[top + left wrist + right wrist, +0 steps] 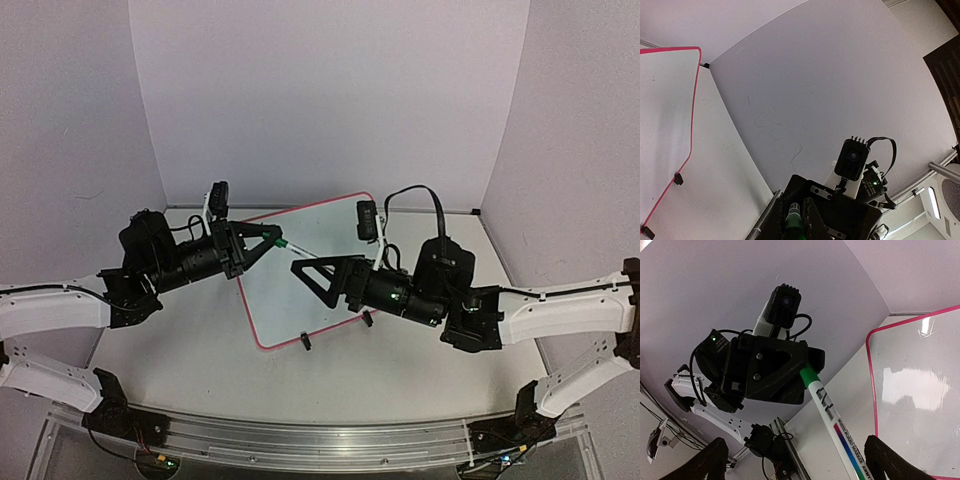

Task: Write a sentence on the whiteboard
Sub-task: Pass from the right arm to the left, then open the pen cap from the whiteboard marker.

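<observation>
Top external view, from the left: a pale lilac left wall (70, 130) meets the flat, pale grey tabletop (180, 350), and bare surface lies under and in front of the left arm. The left tool (268, 240) is clamped on the green end of a white-barrelled marker (283, 244), just over the left rim of a small, rectangular, pink-red-rimmed whiteboard (275, 305) with rounded corners. The whiteboard lies at the middle of the tabletop, turned askew, with its far right corner near the plain back wall (330, 90). Two small black clip feet (306, 342) sit on its near edge. The marker's barrel runs rightward over the board toward the right tool (300, 270). In the right wrist view, that tool's black fingers (890, 457) stand wide apart on either side of the barrel without touching it. The right arm crosses the board's right edge. Beyond it, open tabletop reaches the right wall (580, 130). A silver metal rail (320, 440) runs along the near edge.
</observation>
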You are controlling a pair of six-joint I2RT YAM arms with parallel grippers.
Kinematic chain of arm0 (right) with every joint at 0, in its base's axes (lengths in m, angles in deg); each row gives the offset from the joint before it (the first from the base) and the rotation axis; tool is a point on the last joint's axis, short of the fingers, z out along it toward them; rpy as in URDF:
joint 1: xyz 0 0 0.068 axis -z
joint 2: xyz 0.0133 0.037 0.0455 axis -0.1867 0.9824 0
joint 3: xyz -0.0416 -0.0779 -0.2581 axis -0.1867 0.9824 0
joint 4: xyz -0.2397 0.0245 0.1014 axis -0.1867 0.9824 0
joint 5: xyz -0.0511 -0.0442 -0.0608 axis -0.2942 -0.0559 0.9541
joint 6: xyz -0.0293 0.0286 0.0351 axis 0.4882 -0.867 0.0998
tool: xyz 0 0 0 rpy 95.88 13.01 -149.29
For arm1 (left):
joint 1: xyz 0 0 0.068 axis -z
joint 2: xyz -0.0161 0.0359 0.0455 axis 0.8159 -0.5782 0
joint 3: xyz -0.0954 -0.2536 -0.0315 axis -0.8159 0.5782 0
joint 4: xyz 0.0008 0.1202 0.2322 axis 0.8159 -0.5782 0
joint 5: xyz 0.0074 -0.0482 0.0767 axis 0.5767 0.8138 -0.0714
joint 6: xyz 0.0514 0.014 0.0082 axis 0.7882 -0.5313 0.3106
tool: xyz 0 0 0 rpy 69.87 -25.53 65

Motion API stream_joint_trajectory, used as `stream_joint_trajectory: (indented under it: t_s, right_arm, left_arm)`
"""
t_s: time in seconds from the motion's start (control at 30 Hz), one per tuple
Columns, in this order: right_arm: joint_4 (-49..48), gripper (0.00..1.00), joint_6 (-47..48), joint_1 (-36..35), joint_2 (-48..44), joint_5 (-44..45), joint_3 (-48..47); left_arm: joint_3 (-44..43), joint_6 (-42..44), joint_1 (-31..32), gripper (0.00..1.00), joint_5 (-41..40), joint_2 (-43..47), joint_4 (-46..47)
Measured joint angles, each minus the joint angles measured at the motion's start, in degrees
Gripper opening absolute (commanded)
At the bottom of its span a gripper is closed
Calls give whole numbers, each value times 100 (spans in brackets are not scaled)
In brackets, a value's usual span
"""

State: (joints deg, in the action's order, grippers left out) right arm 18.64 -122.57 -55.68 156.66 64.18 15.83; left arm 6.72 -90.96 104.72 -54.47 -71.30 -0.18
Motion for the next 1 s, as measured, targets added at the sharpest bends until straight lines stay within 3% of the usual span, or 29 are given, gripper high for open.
stream_joint_trajectory:
  t_s: [0.47,1.0]
  right_arm:
    - [-1276,75,-630,59,505,-547,82]
    - [-1509,68,-700,63,513,-648,127]
  left_arm:
    - [93,-228,-13,0,194,34,453]
    - [155,-159,-13,0,157,291,-60]
